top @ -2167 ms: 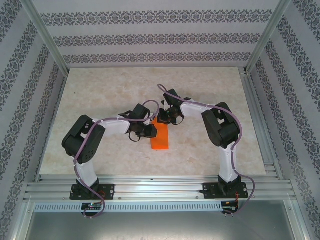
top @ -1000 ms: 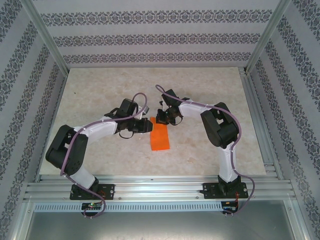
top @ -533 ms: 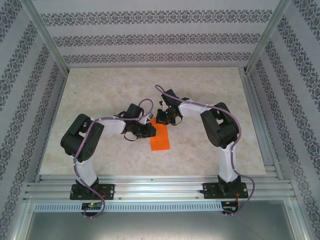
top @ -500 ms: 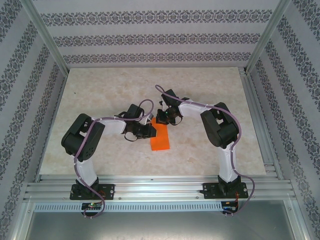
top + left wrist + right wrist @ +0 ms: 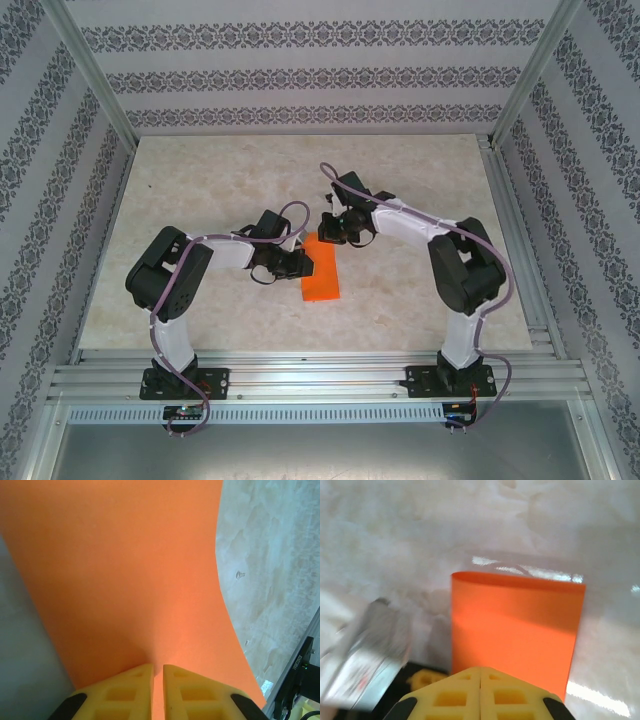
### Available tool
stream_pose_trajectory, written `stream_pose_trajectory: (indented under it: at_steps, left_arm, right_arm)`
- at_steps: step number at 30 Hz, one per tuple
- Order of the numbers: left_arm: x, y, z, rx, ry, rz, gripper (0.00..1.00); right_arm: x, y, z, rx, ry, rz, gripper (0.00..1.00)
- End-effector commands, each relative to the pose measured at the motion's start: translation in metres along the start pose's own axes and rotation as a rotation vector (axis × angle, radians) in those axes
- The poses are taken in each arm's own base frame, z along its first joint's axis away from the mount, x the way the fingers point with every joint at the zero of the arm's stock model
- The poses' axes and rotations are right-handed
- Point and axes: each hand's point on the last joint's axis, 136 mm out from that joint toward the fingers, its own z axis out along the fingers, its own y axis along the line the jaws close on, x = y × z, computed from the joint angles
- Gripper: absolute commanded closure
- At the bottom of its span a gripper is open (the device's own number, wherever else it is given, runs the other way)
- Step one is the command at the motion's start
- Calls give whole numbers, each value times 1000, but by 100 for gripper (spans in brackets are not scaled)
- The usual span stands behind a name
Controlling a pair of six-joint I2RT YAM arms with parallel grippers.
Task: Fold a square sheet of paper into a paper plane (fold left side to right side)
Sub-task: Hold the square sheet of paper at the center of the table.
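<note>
paper point(image 5: 321, 272): folded orange rectangle, flat, centre of top view | left gripper point(image 5: 158, 669): fingers almost together, thin slit, at paper's left edge | right gripper point(image 5: 480, 672): pressed together, at paper's upper end

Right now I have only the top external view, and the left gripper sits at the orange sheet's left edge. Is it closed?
Observer: In the left wrist view the left gripper is almost shut, with a thin slit left. Its tips are against the square sheet of paper. I cannot confirm a pinch.
Operator: And the right gripper?
Observer: In the right wrist view the right gripper is fully shut, with its tips over the sheet.
</note>
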Motion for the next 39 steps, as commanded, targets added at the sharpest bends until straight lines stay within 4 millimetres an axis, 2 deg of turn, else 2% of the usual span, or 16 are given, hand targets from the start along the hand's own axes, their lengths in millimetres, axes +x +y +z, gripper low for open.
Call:
stream_pose_trajectory:
  at_steps: [1, 4, 9, 14, 22, 30, 39]
  left_arm:
    - [18, 20, 10, -80, 36, 0, 87]
    - [18, 19, 7, -83, 32, 4, 87]
    - [17, 18, 6, -92, 34, 11, 87]
    - [17, 18, 6, -98, 35, 15, 87]
    - [17, 18, 6, -108, 37, 19, 87]
    - [17, 19, 6, -113, 38, 20, 88]
    - [16, 19, 5, -118, 35, 22, 87]
  right_arm:
    - [33, 0, -10, -7, 38, 18, 94]
    - [61, -6, -4, -13, 71, 54, 96]
    - [85, -2, 10, -27, 119, 62, 98]
    - [95, -6, 23, -2, 153, 61, 98]
    - [117, -21, 33, 54, 215, 62, 98]
    - [132, -37, 35, 104, 242, 70, 98]
    - [135, -45, 32, 137, 243, 63, 98]
